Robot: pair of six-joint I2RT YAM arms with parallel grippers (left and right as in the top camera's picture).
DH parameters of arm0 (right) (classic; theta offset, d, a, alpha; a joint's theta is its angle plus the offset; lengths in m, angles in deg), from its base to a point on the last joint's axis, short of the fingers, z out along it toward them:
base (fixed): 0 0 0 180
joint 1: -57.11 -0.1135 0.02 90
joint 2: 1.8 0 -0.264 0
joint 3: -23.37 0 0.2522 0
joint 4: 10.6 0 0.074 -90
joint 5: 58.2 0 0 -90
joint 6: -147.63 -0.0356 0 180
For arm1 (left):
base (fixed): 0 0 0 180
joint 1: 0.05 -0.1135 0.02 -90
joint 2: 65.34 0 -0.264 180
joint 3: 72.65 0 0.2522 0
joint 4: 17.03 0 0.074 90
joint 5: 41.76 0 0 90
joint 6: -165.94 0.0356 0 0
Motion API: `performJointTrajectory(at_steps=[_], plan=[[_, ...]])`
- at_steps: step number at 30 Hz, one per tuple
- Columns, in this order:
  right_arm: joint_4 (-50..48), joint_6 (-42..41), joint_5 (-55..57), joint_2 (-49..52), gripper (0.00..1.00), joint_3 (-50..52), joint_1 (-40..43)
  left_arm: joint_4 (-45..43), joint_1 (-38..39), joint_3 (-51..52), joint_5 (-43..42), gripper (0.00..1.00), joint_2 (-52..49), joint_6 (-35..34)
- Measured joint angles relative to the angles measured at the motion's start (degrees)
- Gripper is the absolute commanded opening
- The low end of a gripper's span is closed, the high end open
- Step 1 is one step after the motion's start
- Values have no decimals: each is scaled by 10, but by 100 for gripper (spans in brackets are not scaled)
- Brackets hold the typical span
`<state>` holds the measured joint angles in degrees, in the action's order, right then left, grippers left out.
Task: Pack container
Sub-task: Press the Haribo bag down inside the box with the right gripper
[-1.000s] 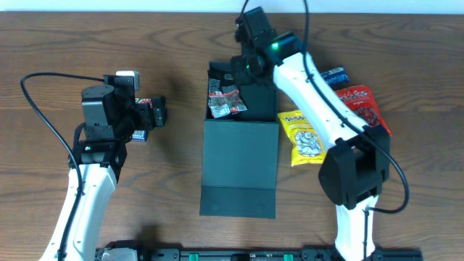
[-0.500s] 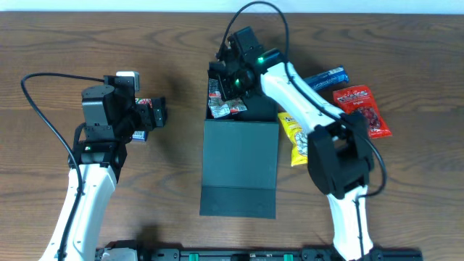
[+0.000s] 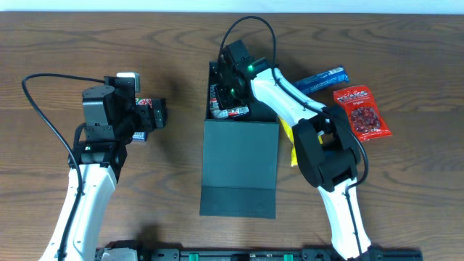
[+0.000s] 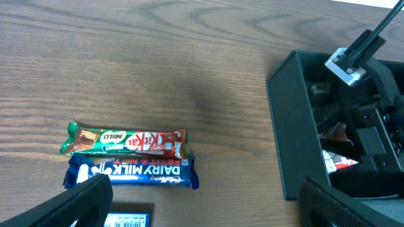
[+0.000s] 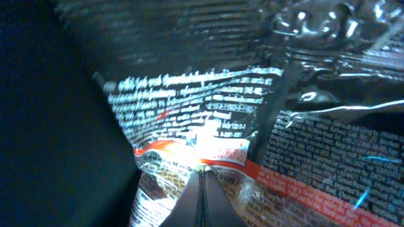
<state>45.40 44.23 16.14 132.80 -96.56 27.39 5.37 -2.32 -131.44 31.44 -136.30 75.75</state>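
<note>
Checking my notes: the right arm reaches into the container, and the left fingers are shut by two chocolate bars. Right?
No. The left wrist view shows the left fingers open, not shut. The right arm does reach into the container, and the chocolate bars are there.

One container (image 3: 239, 167), two arms (image 3: 90, 185) (image 3: 290, 98), one red packet (image 3: 362, 112).

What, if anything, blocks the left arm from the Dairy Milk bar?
Probably nothing, so yes: the open left gripper hovers near the Dairy Milk bar, lying uncovered beside a KitKat.
</note>
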Motion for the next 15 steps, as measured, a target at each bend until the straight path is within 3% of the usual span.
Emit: performJointTrajectory(at_steps=[15], plan=[[3, -36, 63, 5, 2, -96, -2, 4, 0, 0, 0, 95, 0, 0]])
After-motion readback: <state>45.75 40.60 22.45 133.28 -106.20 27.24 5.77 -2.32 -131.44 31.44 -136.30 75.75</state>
